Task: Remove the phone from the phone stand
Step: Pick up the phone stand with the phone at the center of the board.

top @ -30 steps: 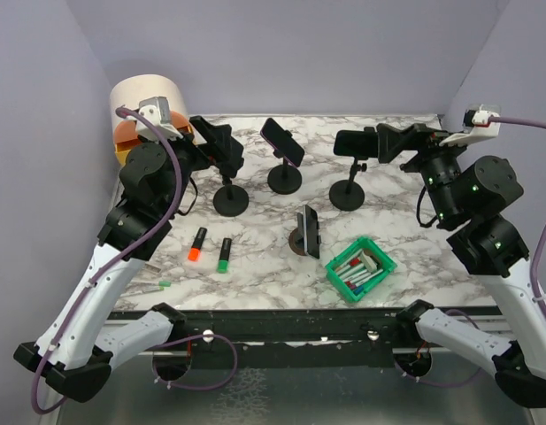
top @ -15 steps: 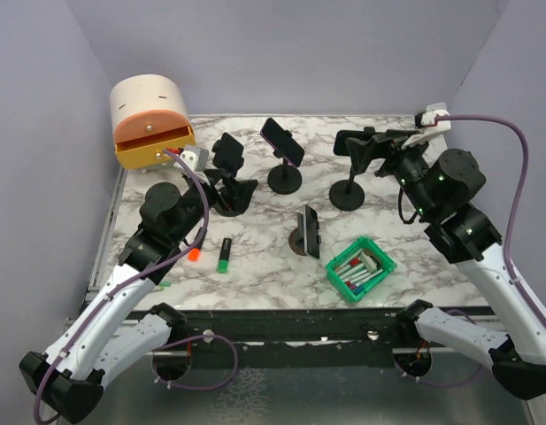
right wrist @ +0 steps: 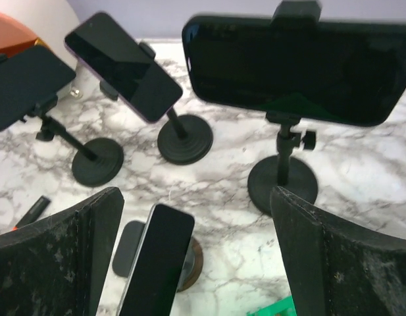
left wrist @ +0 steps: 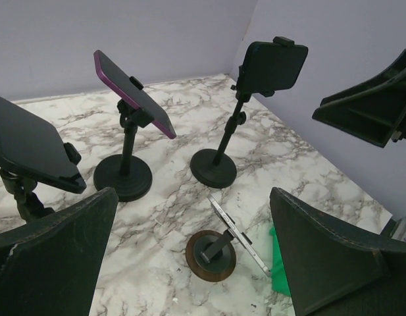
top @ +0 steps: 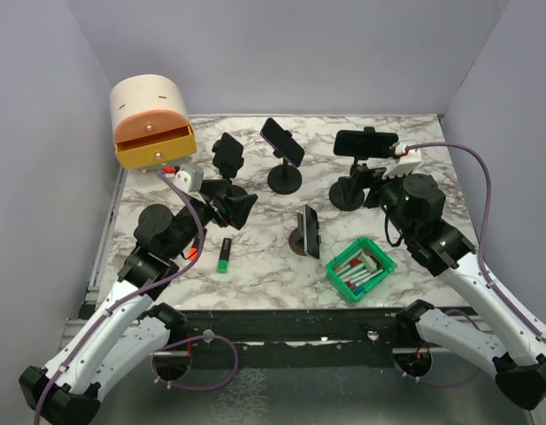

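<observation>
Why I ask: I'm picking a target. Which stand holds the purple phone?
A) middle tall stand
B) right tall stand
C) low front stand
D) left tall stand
A: the purple phone sits clamped on the middle tall stand.

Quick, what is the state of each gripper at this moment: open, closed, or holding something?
Left gripper: open, holds nothing.
Right gripper: open, holds nothing.
</observation>
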Robot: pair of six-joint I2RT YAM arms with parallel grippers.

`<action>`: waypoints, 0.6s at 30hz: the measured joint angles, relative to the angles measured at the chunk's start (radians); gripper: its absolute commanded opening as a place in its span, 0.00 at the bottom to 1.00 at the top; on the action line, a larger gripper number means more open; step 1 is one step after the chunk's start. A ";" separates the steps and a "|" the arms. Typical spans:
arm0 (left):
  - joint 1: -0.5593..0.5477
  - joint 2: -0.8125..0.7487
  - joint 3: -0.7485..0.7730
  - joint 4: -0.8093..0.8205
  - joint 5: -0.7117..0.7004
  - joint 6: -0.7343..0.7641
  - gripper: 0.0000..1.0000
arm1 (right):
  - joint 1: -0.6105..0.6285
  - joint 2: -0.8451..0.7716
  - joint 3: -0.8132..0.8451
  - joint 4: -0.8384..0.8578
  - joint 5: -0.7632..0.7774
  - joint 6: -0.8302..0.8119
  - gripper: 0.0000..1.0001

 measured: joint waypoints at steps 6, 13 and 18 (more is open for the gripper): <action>-0.005 -0.009 -0.004 0.002 0.001 -0.005 0.99 | 0.000 -0.038 -0.106 -0.015 -0.062 0.115 0.97; -0.011 0.017 -0.004 -0.001 0.000 -0.016 0.99 | 0.000 -0.138 -0.190 -0.146 -0.077 0.254 0.93; -0.011 0.021 -0.004 -0.001 0.000 -0.020 0.99 | 0.000 -0.235 -0.255 -0.283 -0.039 0.369 0.90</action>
